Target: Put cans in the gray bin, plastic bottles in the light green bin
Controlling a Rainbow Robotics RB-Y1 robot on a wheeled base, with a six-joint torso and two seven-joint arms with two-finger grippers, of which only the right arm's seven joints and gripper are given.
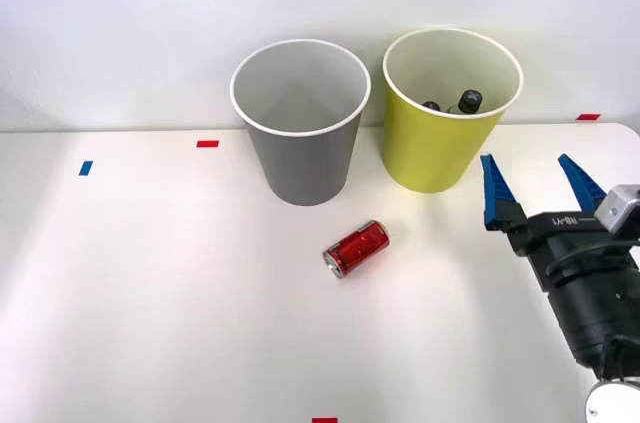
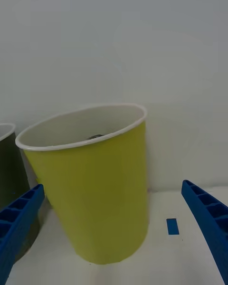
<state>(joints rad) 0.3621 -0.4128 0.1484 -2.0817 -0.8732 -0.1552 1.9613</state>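
A red can lies on its side on the white table, in front of the gray bin. To that bin's right stands the light green bin, and black bottle caps show inside it. My right gripper hovers open to the right of the light green bin with nothing between its blue fingers. In the right wrist view the light green bin stands close ahead of the open gripper, a dark cap peeks over its rim, and the gray bin's edge shows beside it.
Small red tape marks and a blue one lie on the table. A blue mark sits near the green bin's base. A white wall rises right behind the bins.
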